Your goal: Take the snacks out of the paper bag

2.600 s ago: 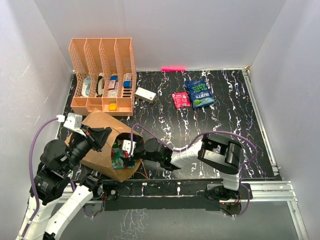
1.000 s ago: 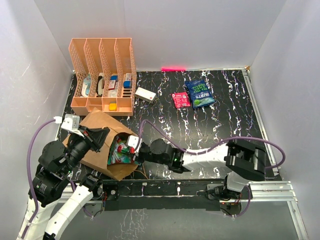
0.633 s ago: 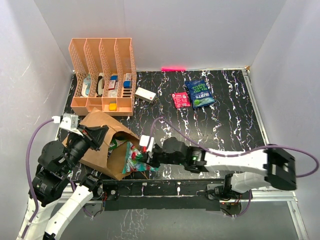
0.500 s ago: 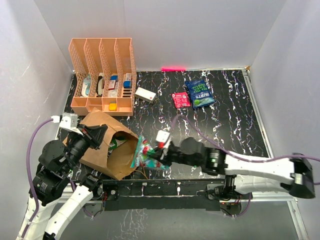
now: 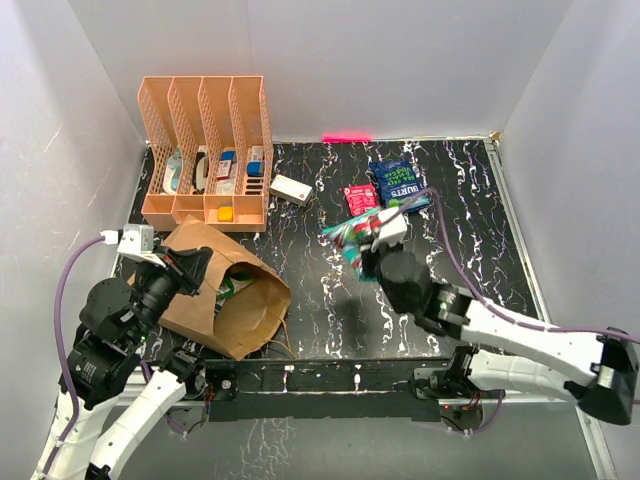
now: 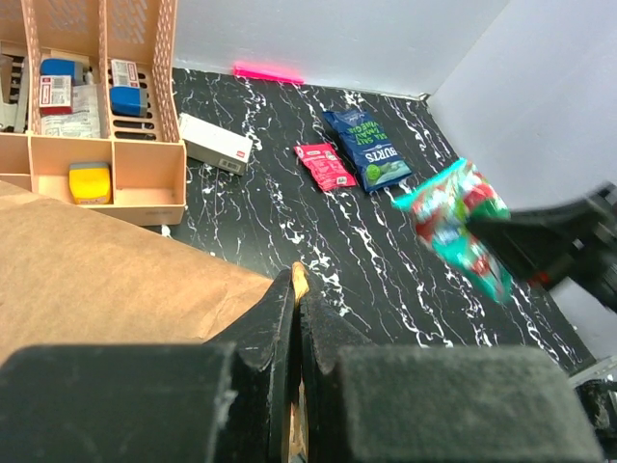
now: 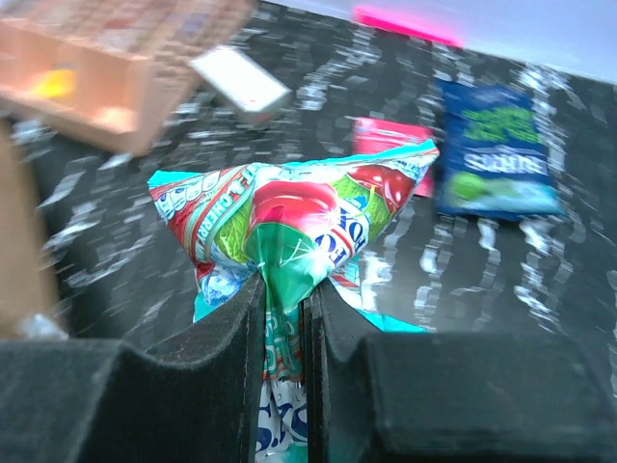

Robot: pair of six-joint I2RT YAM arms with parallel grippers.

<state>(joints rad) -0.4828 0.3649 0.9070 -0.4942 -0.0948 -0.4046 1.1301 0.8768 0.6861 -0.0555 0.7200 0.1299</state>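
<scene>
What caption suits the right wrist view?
Right gripper, jaws shut on a teal snack bag, blue chip bag and pink packet lying beyond.

Left arm folded low on the near-left side of the paper bag [image 5: 197, 312]. Left tool [image 5: 203, 268] pinched tight on the bag's mouth rim. Right arm stretched out well right of the bag, wrist lifted. Right tool [image 5: 364, 245] clamped on a teal packet [image 5: 345, 235].

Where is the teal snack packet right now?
Top view: the teal packet hangs pinched in the right gripper above the middle of the table, just in front of the pink-red packet and dark blue bag, clear of the paper bag.
</scene>
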